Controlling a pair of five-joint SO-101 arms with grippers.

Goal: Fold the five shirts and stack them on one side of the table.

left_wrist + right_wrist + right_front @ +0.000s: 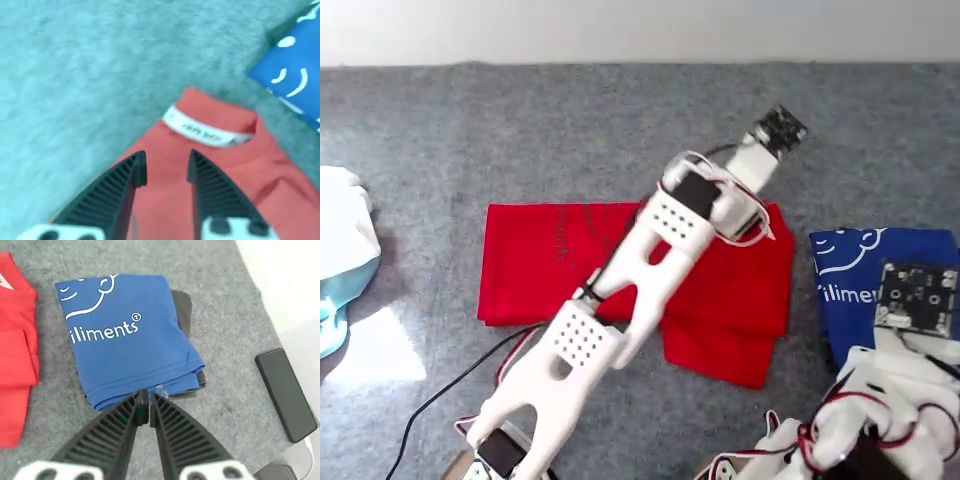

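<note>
A red shirt [550, 262] lies partly folded in the middle of the grey table, its collar with a white label [207, 132] toward the right side. My left gripper [166, 167] hovers open just above the red cloth near that collar; its arm [650, 260] stretches across the shirt. A folded blue shirt [125, 352] with white print rests on a dark folded one [183, 310] at the table's right side. My right gripper [146, 405] is shut with nothing in it, poised over the near edge of the blue shirt. The blue shirt [850, 275] also shows in the high view.
A white and pale blue bundle of shirts [340, 255] sits at the table's left edge. A black phone [287, 394] lies at the edge of the grey mat beside the blue stack. A black cable [450, 385] trails across the near mat. The far edge of the mat is bare.
</note>
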